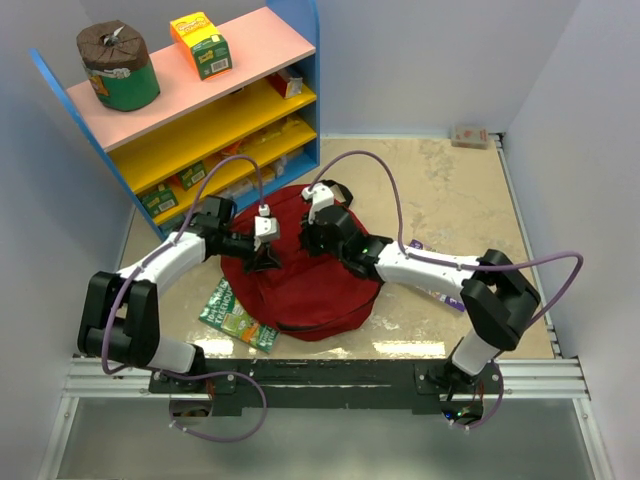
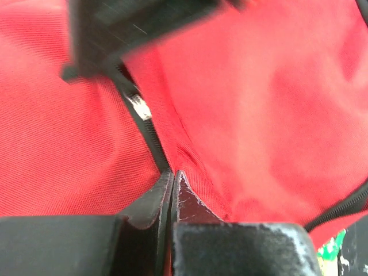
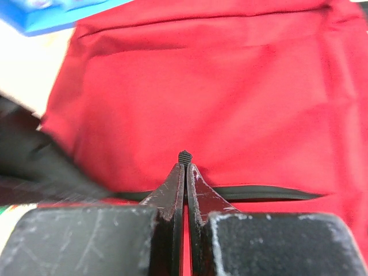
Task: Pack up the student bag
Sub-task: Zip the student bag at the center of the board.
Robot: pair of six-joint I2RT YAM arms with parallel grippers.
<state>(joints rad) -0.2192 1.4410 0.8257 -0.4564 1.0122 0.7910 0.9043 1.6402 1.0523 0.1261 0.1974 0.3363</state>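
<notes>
Honestly, you're looking pretty early in this one. Nothing is visibly going into the big dark-red soft fabric backpack (image 1: 310, 290) yet, and I'd call this the opening-it-up stage.

Starting on the backpack's left: the flat green paperback book (image 1: 238, 315) is lying at its near-left edge, one corner tucked just under the fabric, so that one is waiting to be packed.

Next, your left gripper (image 1: 266, 258) is sitting on the backpack's left-top side. Its jaws are pressed right together, and the black zipper line (image 2: 150, 135) is running straight down into them, so you're pinching the backpack's seam there.

Just right of it, your right gripper (image 1: 318, 240) is also clamped down narrow, nipping a small black ribbed tab (image 3: 184, 155) right above the zipper. My guess is that's the pull, but it's too small to swear to.

Further right, a flat white-and-purple item (image 1: 432, 292) is peeking out from under your right arm, just beside the backpack's right edge. It's probably waiting too.

As for the backpack itself, it's slumping flat and rounded in the middle of the table, with soft wrinkly cloth that's sagging around both grips. The zipper is reading as a thin dark slit, and I can't tell how far it's undone.
</notes>
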